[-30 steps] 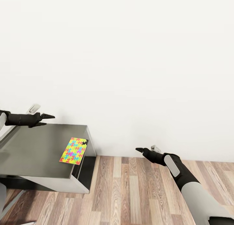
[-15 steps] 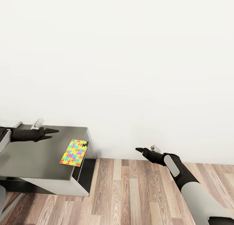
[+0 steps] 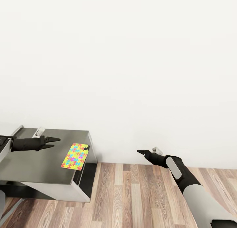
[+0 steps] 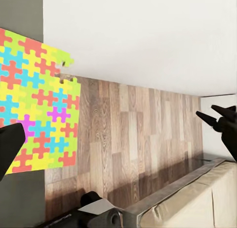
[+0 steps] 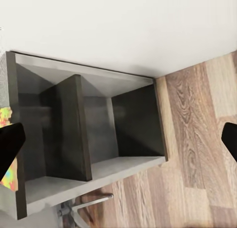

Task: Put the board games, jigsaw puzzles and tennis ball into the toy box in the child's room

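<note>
Multicoloured flat jigsaw puzzle board (image 3: 75,156) seen on dark grey cabinet surface (image 3: 29,162) | left tool (image 3: 54,142) parted, poised at its 10 o'clock | right tool (image 3: 141,152) parted, empty

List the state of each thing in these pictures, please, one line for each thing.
Jigsaw puzzle: lying flat on the cabinet top near its edge, not held.
Cabinet: dark grey top, open shelves on its side.
Left gripper: open, empty, above the cabinet top beside the puzzle.
Right gripper: open, empty, in the air over the wood floor.
</note>
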